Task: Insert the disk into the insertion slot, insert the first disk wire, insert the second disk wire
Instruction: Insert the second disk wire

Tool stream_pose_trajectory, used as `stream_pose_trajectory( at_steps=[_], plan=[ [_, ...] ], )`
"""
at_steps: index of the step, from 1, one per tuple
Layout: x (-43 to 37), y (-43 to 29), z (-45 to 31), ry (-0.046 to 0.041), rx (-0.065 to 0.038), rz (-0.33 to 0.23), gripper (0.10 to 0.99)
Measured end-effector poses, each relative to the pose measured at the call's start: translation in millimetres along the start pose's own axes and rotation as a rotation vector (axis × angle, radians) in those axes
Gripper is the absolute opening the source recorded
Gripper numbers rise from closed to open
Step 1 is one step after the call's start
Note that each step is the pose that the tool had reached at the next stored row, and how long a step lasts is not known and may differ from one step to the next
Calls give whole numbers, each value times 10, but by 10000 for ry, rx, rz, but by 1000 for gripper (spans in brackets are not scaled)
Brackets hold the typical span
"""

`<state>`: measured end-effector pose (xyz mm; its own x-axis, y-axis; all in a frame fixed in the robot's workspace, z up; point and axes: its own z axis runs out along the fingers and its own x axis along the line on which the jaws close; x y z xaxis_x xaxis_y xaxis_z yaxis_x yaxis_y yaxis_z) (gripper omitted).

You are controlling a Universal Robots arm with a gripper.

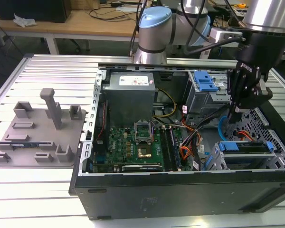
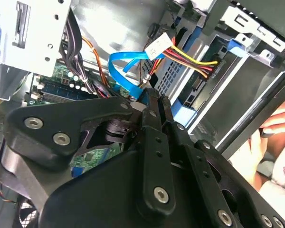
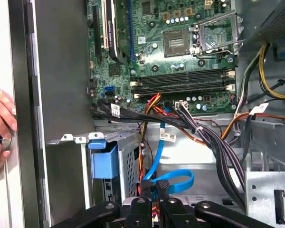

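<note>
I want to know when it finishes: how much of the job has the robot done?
The drive already sits in its metal cage, and the coloured wires seem to reach it. The pincer looks shut on the blue cable near its end. That cable does not look plugged into the drive yet.

A ribbed aluminium worktop [image 1: 47,190] carries two things — an open black computer case [image 1: 180,194] and, just beside the case toward the exterior view's left, a flat grey fixture plate [image 1: 38,135] with upright blocks.

Labels on power supply [image 1: 129,81], cable tags: print seemingly unreadable.
</note>
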<state>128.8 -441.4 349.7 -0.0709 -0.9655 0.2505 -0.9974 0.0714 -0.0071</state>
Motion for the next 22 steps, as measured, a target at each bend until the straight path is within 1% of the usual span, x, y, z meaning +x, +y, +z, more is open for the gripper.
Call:
stream_pose_trajectory(
  at_steps=[6, 7, 8, 10, 12, 16, 17, 18, 19, 20, 21, 22],
  plan=[
    [-1, -28, 6, -6, -90, 345, 161],
    [8, -33, 8, -56, -100, 371, 161],
    [42, -36, 17, -152, -110, 370, 161],
    [79, -39, 27, -227, -115, 361, 161],
    [93, -41, 31, -265, -105, 306, 161],
    [95, -42, 30, -320, -14, -83, 161],
    [103, -43, 33, -360, -6, -132, 161],
    [114, -44, 36, -419, -7, -138, 161],
    [122, -45, 39, -500, -12, -141, 161],
    [138, -49, 42, -739, -27, -147, 161],
    [151, -56, 46, -1032, -45, -152, 161],
    [163, -65, 49, -1274, -60, -155, 161]
  ],
)
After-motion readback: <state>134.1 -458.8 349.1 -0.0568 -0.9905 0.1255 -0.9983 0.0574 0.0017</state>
